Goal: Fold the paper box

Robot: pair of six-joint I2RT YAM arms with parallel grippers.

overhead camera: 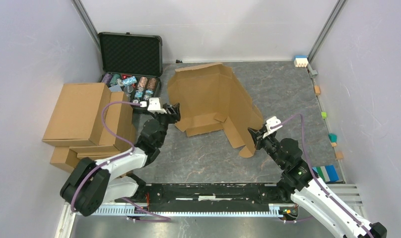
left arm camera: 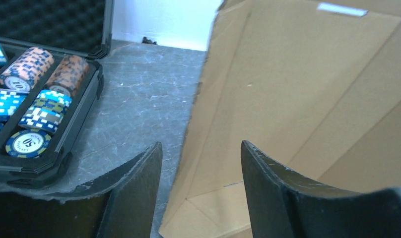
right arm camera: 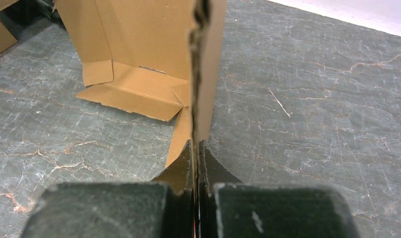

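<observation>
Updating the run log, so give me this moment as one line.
paper box: partly folded, panels raised | left gripper: jaws open beside its edge, holding nothing | right gripper: jaws shut on its flap

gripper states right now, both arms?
left gripper: open, gripping nothing.
right gripper: closed on a flap edge of the paper box.

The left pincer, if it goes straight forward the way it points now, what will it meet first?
Probably the cardboard sheet: its left edge stands right ahead, between the fingers of the open left pincer. Depth is hard to judge.
</observation>
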